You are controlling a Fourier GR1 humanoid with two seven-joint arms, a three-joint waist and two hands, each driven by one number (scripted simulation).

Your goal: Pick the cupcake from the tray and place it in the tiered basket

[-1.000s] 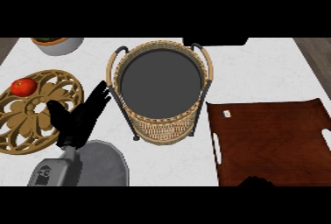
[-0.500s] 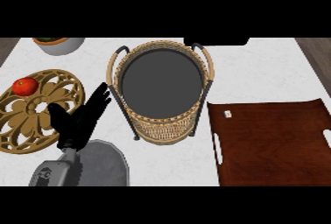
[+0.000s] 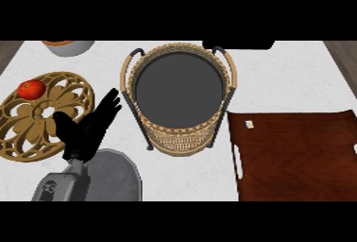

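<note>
Since a moment ago the left hand (image 3: 87, 128) has hardly moved and is no closer to the tiered basket (image 3: 178, 138); the whole view has shifted a little. A dark shape that peeked in at the bottom edge by the tray (image 3: 300, 160) is gone. Now the left hand stands at 8 o'clock from the basket. Its fingers are straight and a bit apart, and it holds nothing. It partly covers the golden round plate (image 3: 28, 127), which has a red fruit (image 3: 31, 89) on its far side. The right hand shows nowhere. The brown tray lies on the white desk (image 3: 293, 75) at 4 o'clock from the basket, just beside it. I cannot see the cupcake at all. The tray shows only a tiny pale speck (image 3: 249, 124) near its 11 o'clock corner, and no cupcake shows on the basket's grey shelf. So I think the job sits somewhere between picking up and putting down, but I cannot tell which. If the hidden hand has the cupcake, it next needs to come in from the tray side. Then it must lift over the tall woven rim, come down onto the grey shelf, and let go. If not, the cupcake must be found first.
</note>
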